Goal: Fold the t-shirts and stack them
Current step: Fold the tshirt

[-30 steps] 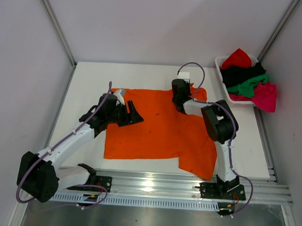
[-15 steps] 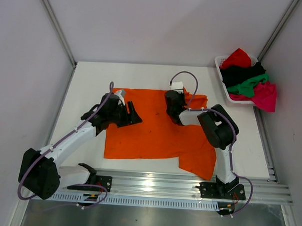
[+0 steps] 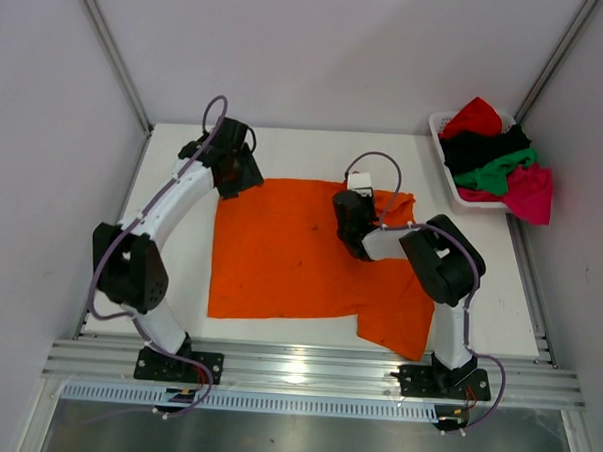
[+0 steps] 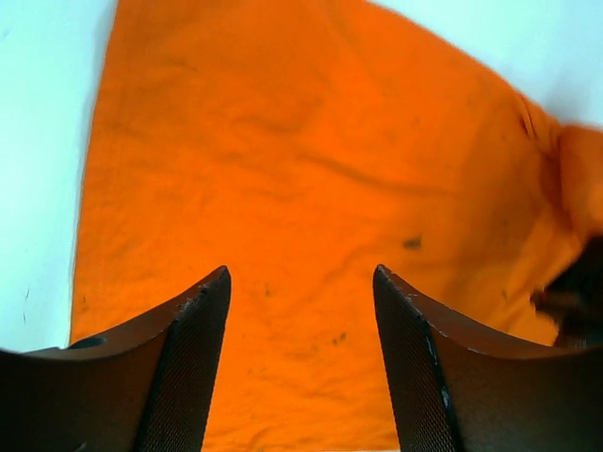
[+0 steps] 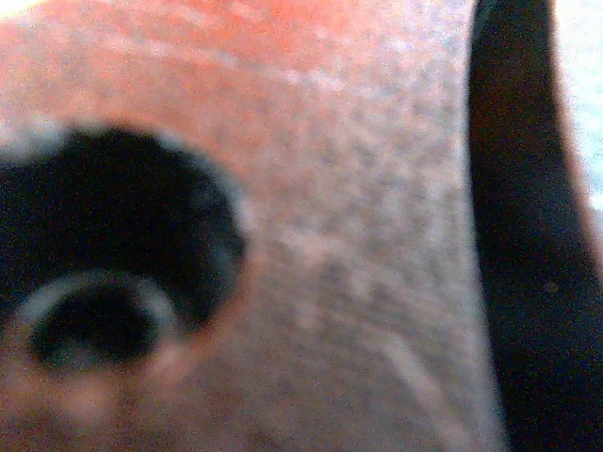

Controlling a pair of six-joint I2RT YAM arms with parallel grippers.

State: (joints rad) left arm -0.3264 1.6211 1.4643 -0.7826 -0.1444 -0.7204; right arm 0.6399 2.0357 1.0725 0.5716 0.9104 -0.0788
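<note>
A bright orange t-shirt (image 3: 290,256) lies spread flat on the white table (image 3: 172,220). My left gripper (image 3: 242,175) hovers over the shirt's far left corner. In the left wrist view it (image 4: 301,282) stands open, with only orange cloth (image 4: 311,169) showing between its fingers. My right gripper (image 3: 353,233) rests low on the shirt near its far right part, shut. The right wrist view is a close blur, so no grip on the cloth shows. Red (image 3: 474,115), black (image 3: 475,149), green (image 3: 499,173) and magenta-pink (image 3: 528,193) t-shirts are heaped at the far right.
A white slatted basket (image 3: 438,122) at the far right corner holds the heaped shirts, and the pink one spills over its near rim. The orange shirt's near right corner (image 3: 397,325) reaches close to the table's front rail (image 3: 305,366). Grey walls stand on three sides.
My left arm has swung from the shirt's left middle to its far left corner, still open. My right gripper has shifted slightly nearer on the shirt.
</note>
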